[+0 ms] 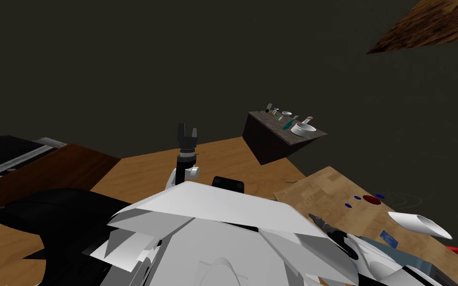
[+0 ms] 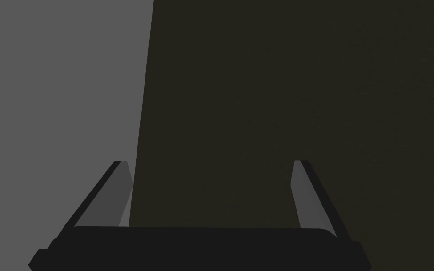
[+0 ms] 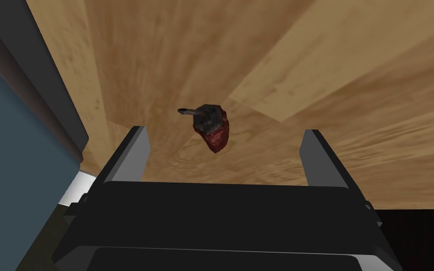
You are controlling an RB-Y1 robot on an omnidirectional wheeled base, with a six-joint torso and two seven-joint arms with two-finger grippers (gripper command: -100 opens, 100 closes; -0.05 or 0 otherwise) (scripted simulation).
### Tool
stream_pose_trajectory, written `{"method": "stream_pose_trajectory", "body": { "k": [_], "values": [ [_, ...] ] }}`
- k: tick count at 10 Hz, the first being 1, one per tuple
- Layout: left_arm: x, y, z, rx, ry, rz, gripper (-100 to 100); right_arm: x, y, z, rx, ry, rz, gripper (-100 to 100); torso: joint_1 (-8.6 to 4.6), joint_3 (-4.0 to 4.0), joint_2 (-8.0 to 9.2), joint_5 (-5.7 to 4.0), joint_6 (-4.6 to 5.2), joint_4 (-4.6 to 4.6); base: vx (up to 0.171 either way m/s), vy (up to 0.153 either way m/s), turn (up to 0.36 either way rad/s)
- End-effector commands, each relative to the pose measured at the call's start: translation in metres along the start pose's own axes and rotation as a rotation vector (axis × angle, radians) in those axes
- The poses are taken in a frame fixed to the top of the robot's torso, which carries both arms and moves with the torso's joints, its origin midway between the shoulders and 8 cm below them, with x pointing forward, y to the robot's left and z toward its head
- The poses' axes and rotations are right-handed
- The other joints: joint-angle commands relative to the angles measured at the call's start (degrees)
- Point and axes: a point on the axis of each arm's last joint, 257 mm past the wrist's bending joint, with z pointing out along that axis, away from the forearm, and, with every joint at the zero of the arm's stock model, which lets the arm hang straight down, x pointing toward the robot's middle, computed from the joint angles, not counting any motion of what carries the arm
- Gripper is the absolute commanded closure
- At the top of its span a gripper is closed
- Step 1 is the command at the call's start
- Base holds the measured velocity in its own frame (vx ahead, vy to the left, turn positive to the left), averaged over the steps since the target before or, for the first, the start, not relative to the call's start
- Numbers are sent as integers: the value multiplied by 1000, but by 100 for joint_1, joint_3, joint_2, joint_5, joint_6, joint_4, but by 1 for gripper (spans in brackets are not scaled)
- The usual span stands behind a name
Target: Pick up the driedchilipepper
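Dark and boxy, the body of the right gripper (image 3: 225,131) lies along the near edge of its wrist view. Its two grey fingers (image 3: 133,150) stand wide apart with nothing between them. Just beyond the fingertips, roughly centred on the gap, the dried chili pepper (image 3: 212,128) lies on a pale wooden surface (image 3: 164,47).

To do the reach well, I judge the hand should advance straight along its present line until the fingers straddle the pod. It should then close across the plump red part rather than the stem. The tips need to come right down to the wood, since the pod sits low.

The pod looks small and wrinkled, with a dark red body, a grey-brown cap and a short dark stem. It is probably light and brittle, so a gentle squeeze should do.

A dark-edged blue-grey panel (image 3: 18,141) stands close beside one finger and wants some clearance. The left gripper (image 1: 187,133) is raised ahead of the chest, fingers parted and empty.
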Motion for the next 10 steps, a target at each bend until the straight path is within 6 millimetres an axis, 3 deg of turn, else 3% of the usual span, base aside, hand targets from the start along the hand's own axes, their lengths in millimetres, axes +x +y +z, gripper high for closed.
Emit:
{"method": "stream_pose_trajectory", "body": {
  "k": [1,6,7,10],
  "values": [
    [0,0,0,0,0,0,0,-1,0,1,11,1,30,-100,0,0,0,0,0,0,-127,17,98],
    [0,0,0,0,0,0,0,-5,1,3,27,0,55,-100,-10,-16,-30,-6,6,-6,-59,7,59],
    [0,0,0,0,0,0,0,-5,1,3,27,0,59,100,-11,-23,-42,-7,4,-8,0,0,0],
    [0,0,0,0,0,0,0,-5,0,3,28,0,59,100,-23,-30,-54,-16,1,-11,0,0,0]
  ]
}}
